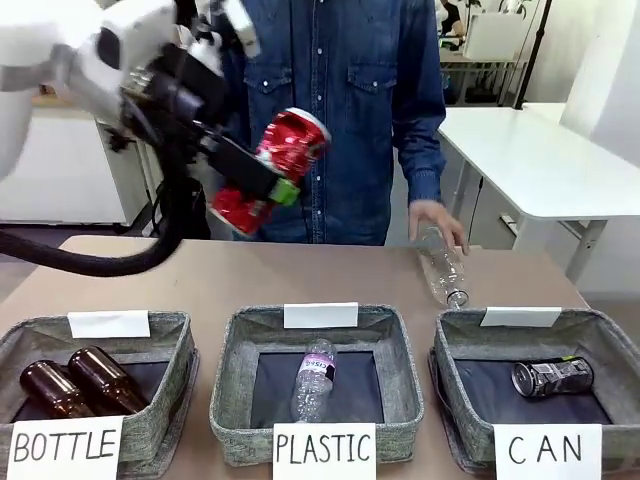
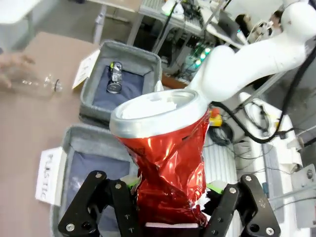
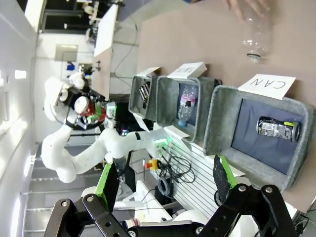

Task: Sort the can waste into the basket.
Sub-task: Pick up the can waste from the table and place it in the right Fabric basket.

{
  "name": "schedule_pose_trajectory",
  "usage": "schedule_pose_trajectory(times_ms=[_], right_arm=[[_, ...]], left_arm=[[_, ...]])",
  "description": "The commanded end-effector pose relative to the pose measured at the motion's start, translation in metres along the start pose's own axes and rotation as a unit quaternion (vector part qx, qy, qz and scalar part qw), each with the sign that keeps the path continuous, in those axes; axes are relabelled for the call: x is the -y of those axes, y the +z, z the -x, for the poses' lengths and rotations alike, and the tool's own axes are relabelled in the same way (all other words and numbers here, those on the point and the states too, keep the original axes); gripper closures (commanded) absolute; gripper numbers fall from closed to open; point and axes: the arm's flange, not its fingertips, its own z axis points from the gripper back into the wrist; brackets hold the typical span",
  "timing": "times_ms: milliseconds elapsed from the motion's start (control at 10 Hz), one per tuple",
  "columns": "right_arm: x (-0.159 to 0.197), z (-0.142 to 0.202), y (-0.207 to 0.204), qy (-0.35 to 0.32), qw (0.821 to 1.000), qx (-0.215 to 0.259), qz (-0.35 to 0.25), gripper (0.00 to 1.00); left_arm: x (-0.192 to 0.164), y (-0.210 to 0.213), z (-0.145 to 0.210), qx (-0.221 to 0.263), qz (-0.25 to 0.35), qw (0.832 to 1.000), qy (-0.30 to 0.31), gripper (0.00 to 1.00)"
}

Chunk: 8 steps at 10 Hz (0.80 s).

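Observation:
My left gripper (image 1: 262, 182) is shut on a dented red can (image 1: 272, 170) and holds it high above the table's middle. In the left wrist view the red can (image 2: 168, 168) stands between my fingers (image 2: 123, 202), silver rim up. A black can (image 1: 552, 376) lies on its side in the grey basket (image 1: 600, 340) signed "CAN" at the front right. The black can (image 3: 278, 128) also shows in the right wrist view inside that basket (image 3: 222, 118). My right gripper (image 3: 165, 182) is open, well off the table's edge, with nothing between its fingers.
Two brown glass bottles (image 1: 75, 385) lie in the "BOTTLE" basket (image 1: 170, 345) at front left. A clear plastic bottle (image 1: 315, 380) lies in the middle "PLASTIC" basket (image 1: 400, 350). The person's hand (image 1: 432, 217) rests on another clear bottle (image 1: 444, 268) on the far right of the table.

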Motion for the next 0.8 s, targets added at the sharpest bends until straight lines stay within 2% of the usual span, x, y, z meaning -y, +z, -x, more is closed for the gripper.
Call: schedule_pose_trajectory(times_ms=[0,200,400,500,700], right_arm=[[-0.003,-0.003,0.002,-0.021,1.000,-0.004,0.008,0.00],[0.006,0.000,0.012,-0.040,0.999,0.010,0.009,0.00],[0.028,0.012,0.045,-0.060,0.997,0.053,-0.005,0.00],[0.009,0.003,0.012,-0.025,1.000,0.015,-0.001,0.00],[0.009,0.003,0.012,-0.025,1.000,0.015,-0.001,0.00]], left_arm=[[0.018,-0.058,-0.046,-0.058,-0.063,0.995,-0.047,1.00],[0.028,-0.127,-0.094,-0.127,-0.110,0.980,-0.103,1.00],[0.009,-0.221,-0.140,-0.218,-0.103,0.961,-0.134,1.00],[0.004,-0.264,-0.151,-0.246,-0.111,0.953,-0.140,1.00],[-0.021,-0.333,-0.159,-0.283,-0.144,0.937,-0.143,1.00]])
